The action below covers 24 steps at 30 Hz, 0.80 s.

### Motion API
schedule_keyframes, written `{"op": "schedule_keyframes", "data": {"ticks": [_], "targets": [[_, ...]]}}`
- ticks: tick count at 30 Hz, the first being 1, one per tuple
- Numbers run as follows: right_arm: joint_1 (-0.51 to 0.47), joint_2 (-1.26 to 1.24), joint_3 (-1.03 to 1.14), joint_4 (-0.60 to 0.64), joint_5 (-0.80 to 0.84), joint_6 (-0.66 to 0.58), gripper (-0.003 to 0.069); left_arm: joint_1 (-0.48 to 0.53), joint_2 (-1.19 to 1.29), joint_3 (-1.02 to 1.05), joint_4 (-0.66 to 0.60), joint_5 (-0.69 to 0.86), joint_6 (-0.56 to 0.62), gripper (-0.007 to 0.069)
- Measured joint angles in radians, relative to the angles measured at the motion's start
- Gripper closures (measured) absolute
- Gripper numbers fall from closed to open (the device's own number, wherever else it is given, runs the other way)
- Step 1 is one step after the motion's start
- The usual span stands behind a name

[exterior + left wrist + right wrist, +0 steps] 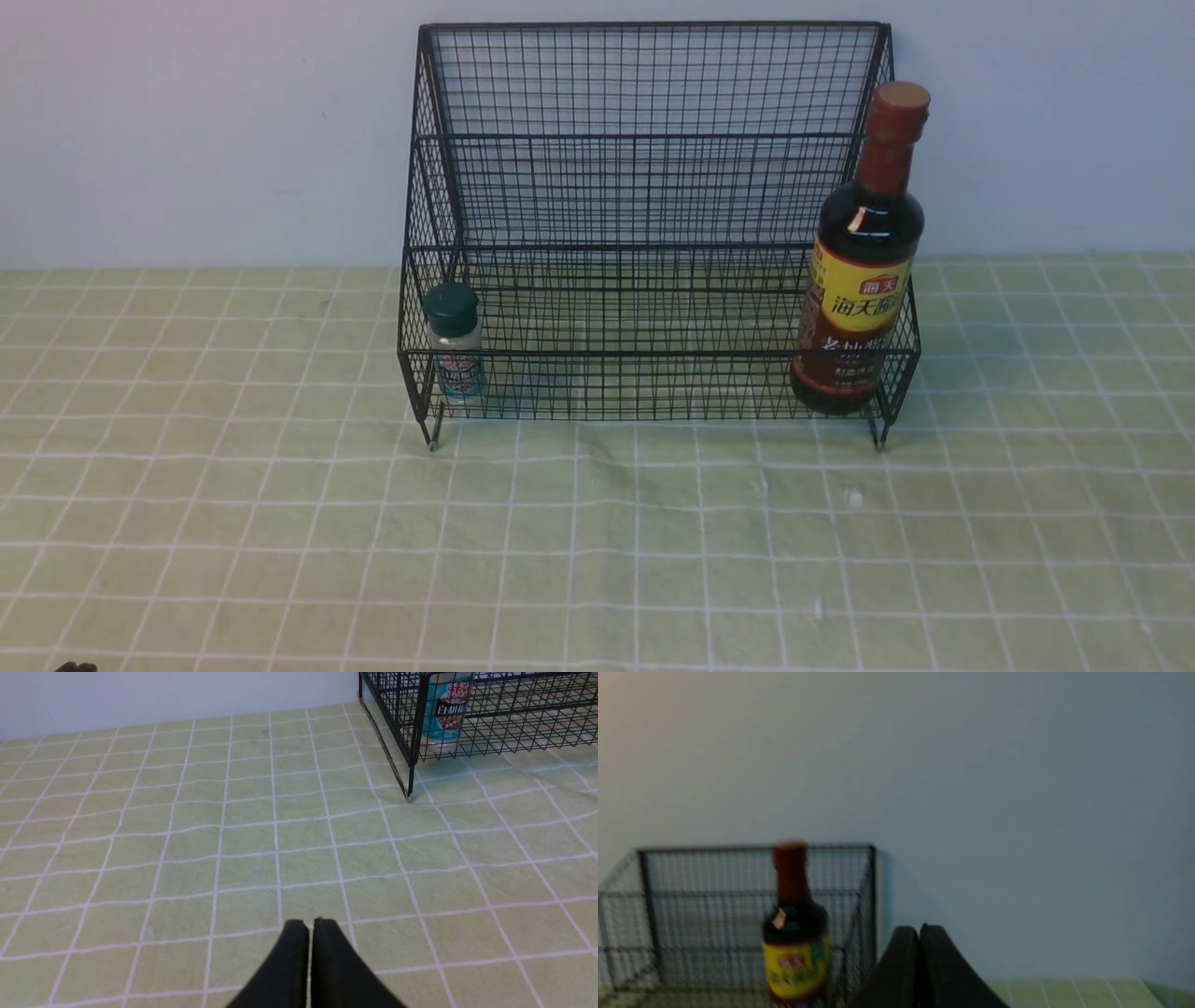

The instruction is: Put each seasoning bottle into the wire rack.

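Black wire mesh makes up the rack (644, 187), a wide stepped frame with a tall back, sloping sides and short legs, standing on a pale green cloth (597, 541) ruled with white lines, close to a plain light wall (187, 121). Both bottles are inside it, on the lowest front tier, each upright and well apart from the other.

At the rack's left end stands the small clear shaker (454, 342), with its dark green cap and a teal label; seen from the left wrist, it sits right in the front corner behind the mesh (447, 711). At the right end stands the tall dark soy-sauce bottle (864, 252), with a reddish-brown cap and a yellow-and-red label, its neck rising above the middle tiers and close against the right side panel. The upper tiers hold nothing.

The left gripper (310, 926) hovers low over bare cloth, well clear of the rack, its black fingers pressed together. The right gripper (920, 931) is raised and blurred, well in front of the rack, fingers likewise together and holding nothing.
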<state>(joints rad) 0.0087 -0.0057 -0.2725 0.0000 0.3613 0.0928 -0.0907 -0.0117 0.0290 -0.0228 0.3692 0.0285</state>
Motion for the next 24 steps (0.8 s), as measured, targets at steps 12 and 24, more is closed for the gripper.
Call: {"op": "schedule_keyframes", "data": {"ticks": [12, 24], "targets": [[-0.119, -0.006, 0.291, -0.009, 0.026, 0.002, 0.0673, 0.000, 0.000, 0.000, 0.000, 0.000, 0.000, 0.0631], [-0.038, -0.006, 0.291, -0.011, 0.026, -0.047, 0.0673, 0.000, 0.000, 0.000, 0.000, 0.001, 0.000, 0.0631]]}}
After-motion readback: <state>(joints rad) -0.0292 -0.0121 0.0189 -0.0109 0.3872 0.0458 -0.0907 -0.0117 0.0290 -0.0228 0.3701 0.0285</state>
